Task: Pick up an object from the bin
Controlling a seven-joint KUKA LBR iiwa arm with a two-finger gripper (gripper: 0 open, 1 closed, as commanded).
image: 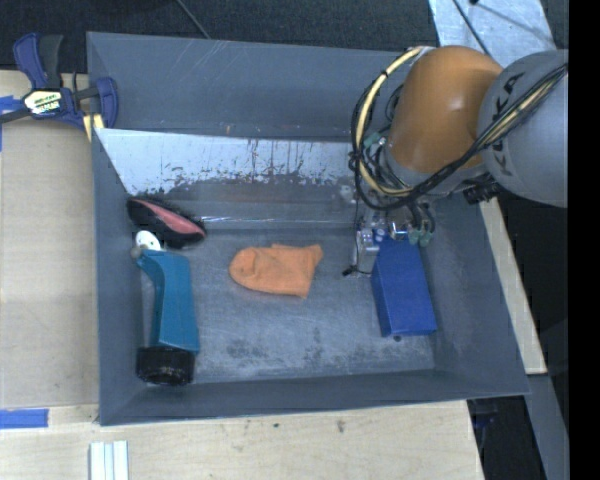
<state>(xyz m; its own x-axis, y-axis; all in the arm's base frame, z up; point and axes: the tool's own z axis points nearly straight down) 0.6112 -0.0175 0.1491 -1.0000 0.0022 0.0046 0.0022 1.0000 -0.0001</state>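
Grey bin (pixel 280 98): blue block (pixel 402 290), orange cloth (pixel 275 269).

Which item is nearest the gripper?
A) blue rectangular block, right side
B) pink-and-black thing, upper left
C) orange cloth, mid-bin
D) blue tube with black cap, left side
A: the gripper is at the upper-left end of the blue rectangular block on the bin's right side, while the orange cloth lies apart in the middle and the other two lie at the left wall.

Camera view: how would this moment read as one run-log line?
end effector: over one end of blue rectangular block, right side | orange cloth lump: centre, lying apart
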